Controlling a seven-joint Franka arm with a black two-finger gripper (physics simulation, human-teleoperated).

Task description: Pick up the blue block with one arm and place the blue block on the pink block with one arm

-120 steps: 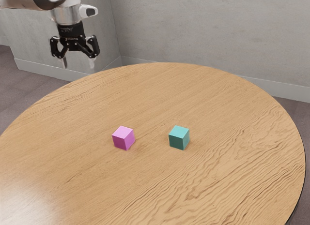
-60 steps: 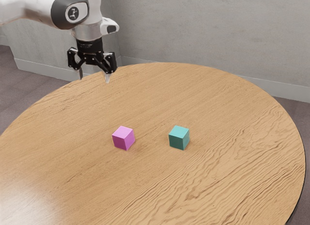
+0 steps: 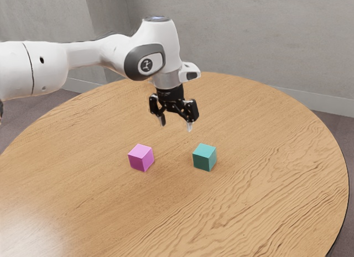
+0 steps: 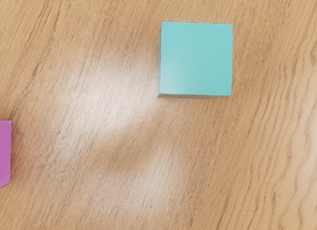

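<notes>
Approach phase: 0 of 2 steps complete.
Hovering with claw (image 3: 176, 126) open and empty above counter (image 3: 260, 207); blue block (image 3: 204, 157) untouched on counter, apart from pink block (image 3: 141, 157). Remaining: grasp, lift, stack.

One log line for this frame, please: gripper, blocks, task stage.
gripper: open, empty, above table | blue block: on table, untouched | pink block: on table, apart from blue block | stage: pre-grasp, nothing stacked

Teal-blue block (image 3: 204, 157) and pink block (image 3: 140, 157), apart on table.
</notes>
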